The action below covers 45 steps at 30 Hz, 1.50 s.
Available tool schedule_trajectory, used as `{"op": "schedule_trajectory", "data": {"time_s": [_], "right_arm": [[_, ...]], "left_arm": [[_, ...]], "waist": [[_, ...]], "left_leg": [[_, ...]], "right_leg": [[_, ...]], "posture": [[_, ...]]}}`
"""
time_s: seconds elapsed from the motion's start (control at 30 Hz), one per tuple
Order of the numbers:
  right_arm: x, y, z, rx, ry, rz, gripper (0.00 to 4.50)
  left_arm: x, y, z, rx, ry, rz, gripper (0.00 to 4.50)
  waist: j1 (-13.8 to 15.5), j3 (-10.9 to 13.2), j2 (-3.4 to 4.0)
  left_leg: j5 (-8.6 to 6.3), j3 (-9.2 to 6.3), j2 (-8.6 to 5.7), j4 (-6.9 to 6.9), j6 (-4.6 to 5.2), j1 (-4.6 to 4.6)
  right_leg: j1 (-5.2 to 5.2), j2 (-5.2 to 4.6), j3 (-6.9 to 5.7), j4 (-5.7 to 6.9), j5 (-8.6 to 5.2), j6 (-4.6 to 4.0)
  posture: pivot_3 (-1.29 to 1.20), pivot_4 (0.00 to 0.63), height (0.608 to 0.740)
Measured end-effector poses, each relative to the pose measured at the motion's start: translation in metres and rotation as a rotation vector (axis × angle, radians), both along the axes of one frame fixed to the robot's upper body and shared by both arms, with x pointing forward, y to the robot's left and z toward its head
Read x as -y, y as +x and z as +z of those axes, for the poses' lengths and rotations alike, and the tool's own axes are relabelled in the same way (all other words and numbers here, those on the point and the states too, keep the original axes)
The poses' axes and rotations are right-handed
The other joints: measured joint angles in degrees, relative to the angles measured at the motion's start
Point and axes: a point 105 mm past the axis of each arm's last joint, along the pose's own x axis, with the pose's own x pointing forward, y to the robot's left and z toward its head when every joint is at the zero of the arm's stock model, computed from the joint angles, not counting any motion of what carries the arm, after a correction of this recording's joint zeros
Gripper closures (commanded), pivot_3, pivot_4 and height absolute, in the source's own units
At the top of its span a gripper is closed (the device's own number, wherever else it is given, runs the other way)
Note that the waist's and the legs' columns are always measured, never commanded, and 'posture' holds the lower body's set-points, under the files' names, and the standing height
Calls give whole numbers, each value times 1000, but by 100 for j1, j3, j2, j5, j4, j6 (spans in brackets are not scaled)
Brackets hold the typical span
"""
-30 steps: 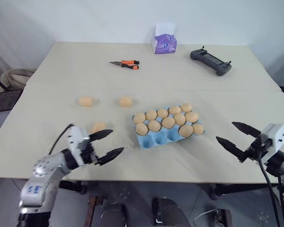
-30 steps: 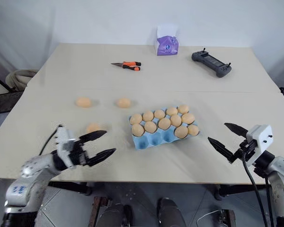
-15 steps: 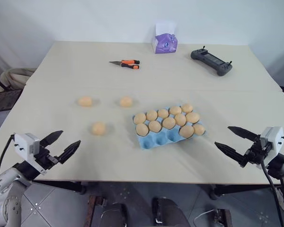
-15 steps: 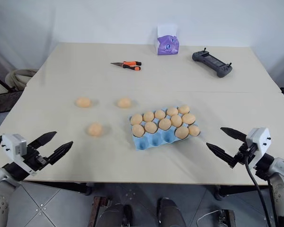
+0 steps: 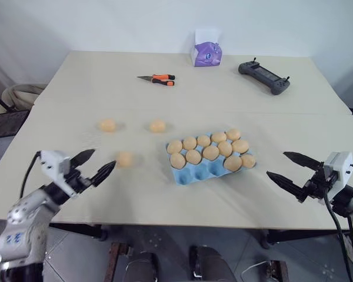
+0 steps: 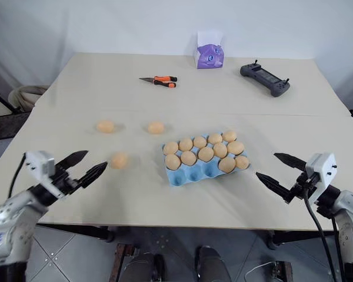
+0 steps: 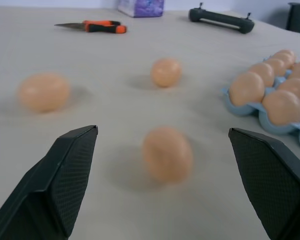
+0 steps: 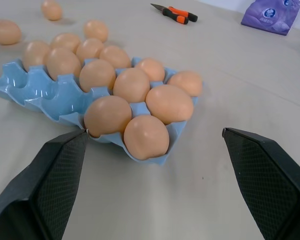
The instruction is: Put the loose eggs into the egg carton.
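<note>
Three loose eggs lie unmoved on the desk toward its left edge, beside the egg carton. The left gripper, jaws apart and empty, has swung back inward toward the nearest egg. The right gripper stays open by the right edge.

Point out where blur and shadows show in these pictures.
Left wrist view: the nearest loose egg between the left hand's fingers is soft-edged, with a faint shadow beside it. Right wrist view: the egg carton looks sharp. Left eye view: table evenly lit.
</note>
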Motion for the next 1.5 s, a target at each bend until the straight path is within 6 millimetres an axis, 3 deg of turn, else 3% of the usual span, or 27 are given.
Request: {"op": "schedule_trajectory", "data": {"time_s": [0.17,0.43,0.53,0.7,0.9,1.03,1.13,1.3,1.5], "right_arm": [[2,-3,-6,-20,3,-21,0],[1,-7,-8,-24,-4,-36,0],[1,-7,-8,-24,-4,-45,0],[3,-8,-10,-28,-3,-58,0],[3,-7,-9,-26,-3,-61,0],[2,-5,-6,-13,0,-64,0],[2,-4,-6,-9,7,-73,0],[2,-6,-11,-22,15,-84,0],[2,-6,-10,-15,12,-91,0]], "left_arm": [[5,22,-13,-49,23,-5,26],[18,37,-36,-139,62,-71,26],[18,43,-40,-162,83,-65,648],[19,45,-39,-159,92,-81,2224],[33,40,-22,-124,70,-173,2224],[51,35,1,-92,78,-278,2224],[73,29,3,-100,81,-370,2224],[118,24,1,-102,46,-502,2224],[182,38,16,-2,-21,-609,2224]], "waist": [[-29,0,0],[-9,0,0],[-5,0,0],[-9,0,0],[-5,0,0],[-5,0,0],[-4,0,0],[7,0,-1],[11,0,-1]], "left_leg": [[-2,7,9,-6,-5,0],[-1,8,7,4,-3,-1],[0,8,6,3,-2,1],[1,8,7,1,-4,-2],[1,8,6,6,-3,-1],[3,8,5,5,-4,1],[4,8,5,4,-6,0],[7,8,3,12,-4,-2],[12,9,-9,24,8,-1]], "right_leg": [[-8,14,2,-1,0,0],[-6,11,4,4,2,4],[-7,11,4,7,2,4],[-9,11,4,7,2,4],[-7,10,3,10,2,4],[-6,10,4,13,2,4],[-6,11,4,12,2,5],[-5,14,4,13,3,7],[3,13,12,12,13,24]], "posture": [[0,150,740],[0,150,740],[0,150,740],[0,150,740],[0,150,740],[0,150,740],[0,150,740],[0,150,740],[0,150,740]]}}
